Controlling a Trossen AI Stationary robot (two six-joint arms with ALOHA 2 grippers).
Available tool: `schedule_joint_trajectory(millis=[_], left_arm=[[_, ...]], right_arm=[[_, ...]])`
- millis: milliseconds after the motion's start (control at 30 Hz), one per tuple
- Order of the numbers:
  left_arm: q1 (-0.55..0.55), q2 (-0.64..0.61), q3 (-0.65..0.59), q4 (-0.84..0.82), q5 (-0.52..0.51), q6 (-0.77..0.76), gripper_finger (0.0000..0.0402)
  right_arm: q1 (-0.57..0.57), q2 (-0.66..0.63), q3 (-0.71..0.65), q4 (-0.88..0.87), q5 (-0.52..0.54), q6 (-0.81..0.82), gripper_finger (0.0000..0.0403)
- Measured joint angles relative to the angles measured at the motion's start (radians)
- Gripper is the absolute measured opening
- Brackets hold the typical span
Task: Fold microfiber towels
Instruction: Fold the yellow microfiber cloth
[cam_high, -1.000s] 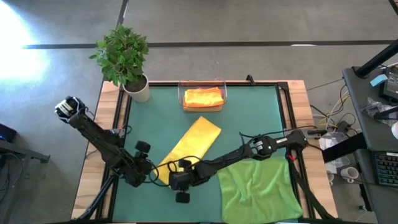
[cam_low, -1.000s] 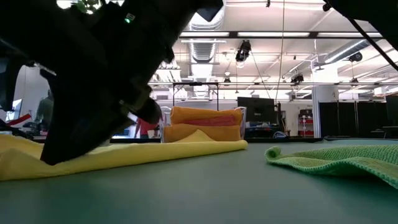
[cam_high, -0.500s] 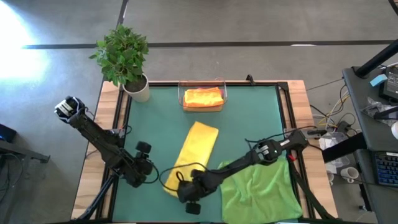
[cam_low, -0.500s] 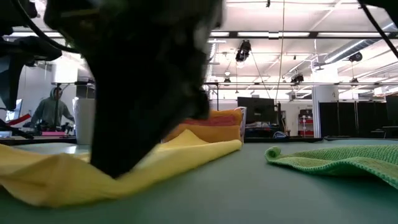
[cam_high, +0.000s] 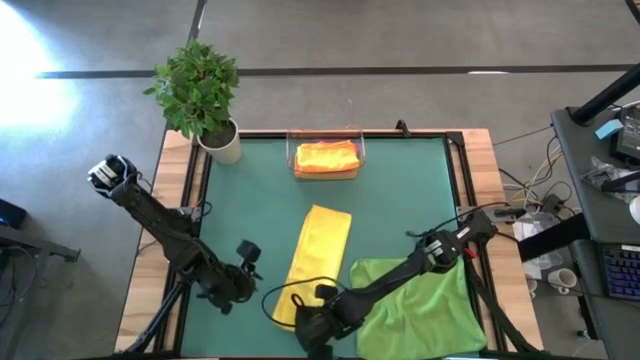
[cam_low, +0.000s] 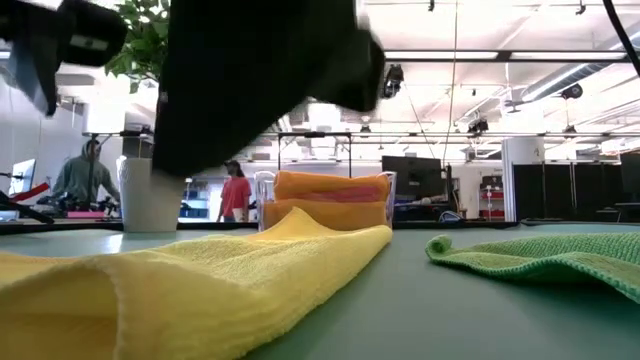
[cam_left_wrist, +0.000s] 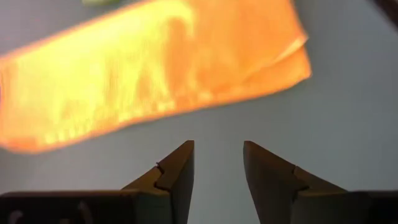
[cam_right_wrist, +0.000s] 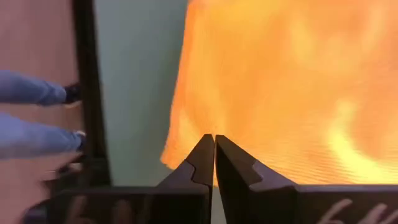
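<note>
The yellow towel (cam_high: 312, 262) lies as a long strip down the middle of the green mat (cam_high: 400, 190); to fold it well I would pin the near end flat and carry it squarely onto the far end, so the edges meet. The left hand (cam_high: 248, 268) hovers just left of the strip, its fingers (cam_left_wrist: 180, 168) partly apart and holding nothing. The right hand (cam_high: 312, 318) sits at the strip's near end with its fingers (cam_right_wrist: 202, 162) pressed together at the towel's edge; whether cloth is pinched between them I cannot tell.
</note>
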Motion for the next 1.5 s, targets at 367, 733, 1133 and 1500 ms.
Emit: schedule_joint_trajectory(millis=[367,733,1133,1500], left_arm=[[0.0,0.09,0.005,0.125,0.0,0.099,0.0123],[-0.001,0.25,0.078,0.126,0.083,0.136,0.0123],[-0.022,0.43,0.227,0.126,0.15,0.152,0.0123],[-0.044,0.49,0.256,0.126,0.166,0.148,0.0123]], right_arm=[[0.021,-0.097,0.012,-0.172,0.027,-0.027,0.0009],[0.127,-0.122,-0.012,-0.323,0.118,-0.025,0.0009],[0.211,-0.12,-0.173,-0.324,0.168,0.065,0.0009],[0.232,-0.12,-0.234,-0.223,0.168,0.159,0.0009]])
